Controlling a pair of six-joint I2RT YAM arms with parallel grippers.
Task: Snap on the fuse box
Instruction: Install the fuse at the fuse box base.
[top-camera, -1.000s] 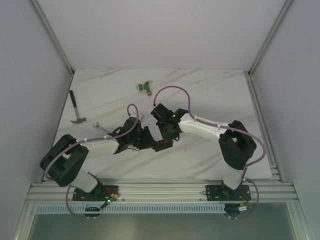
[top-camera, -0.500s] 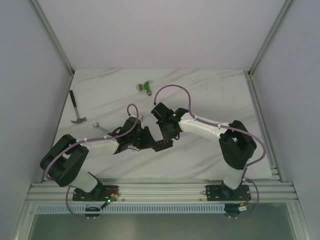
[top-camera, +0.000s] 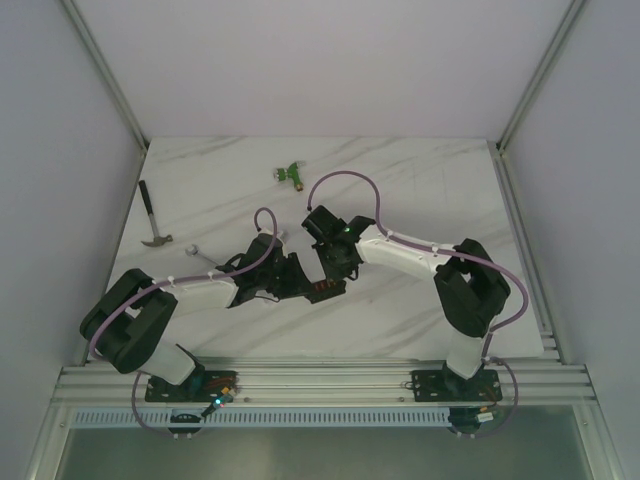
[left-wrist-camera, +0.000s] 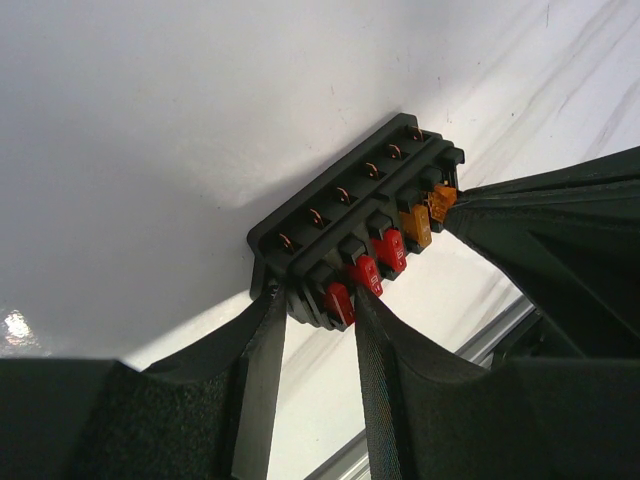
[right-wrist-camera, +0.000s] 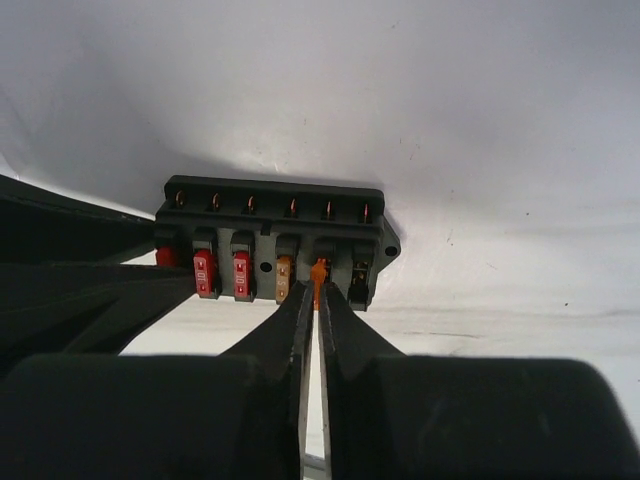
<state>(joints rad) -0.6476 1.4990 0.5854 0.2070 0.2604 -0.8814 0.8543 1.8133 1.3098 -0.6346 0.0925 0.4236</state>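
Observation:
The fuse box is a small black block lying on the white marble table, with a row of red and orange fuses along its near face. My left gripper is shut on its left end, one finger on each side. In the right wrist view the fuse box faces me, and my right gripper is pinched on a thin orange fuse standing in the slot second from the right. From above, both grippers meet at the fuse box in the table's middle.
A green T-shaped connector lies at the back of the table. A hammer rests by the left wall, and a small metal piece lies near the left arm. An aluminium rail runs along the near edge.
The right arm's elbow has shifted slightly left. The grippers stay at the fuse box, which has not moved.

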